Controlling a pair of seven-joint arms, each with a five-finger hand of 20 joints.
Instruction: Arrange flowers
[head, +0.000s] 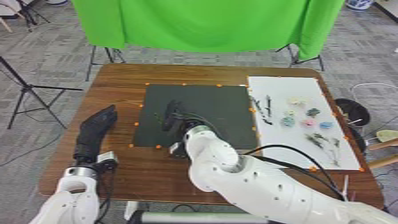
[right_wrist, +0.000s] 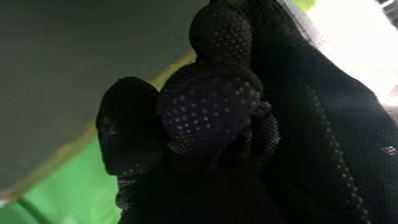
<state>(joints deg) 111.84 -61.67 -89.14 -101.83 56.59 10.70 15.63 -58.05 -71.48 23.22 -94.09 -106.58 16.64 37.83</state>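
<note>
In the head view, the right hand (head: 174, 113) is over the black mat (head: 164, 137) on the worktop (head: 120, 90); I cannot tell whether it is spread, pressed together or pinching anything. Just beside it is a thin green bit (head: 158, 118), too small to identify. The left hand (head: 96, 123) is over the worktop, fingers straight and together. Small flower heads (head: 288, 121) and blurred stems (head: 334, 146) lie on the white sheet (head: 282, 150).

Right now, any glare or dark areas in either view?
Head view: fairly even light, white sheet bright, flowers on it distinguishable. Right wrist view: blown-out white patch beside the right robot hand, which sits mostly in deep shadow.
</note>
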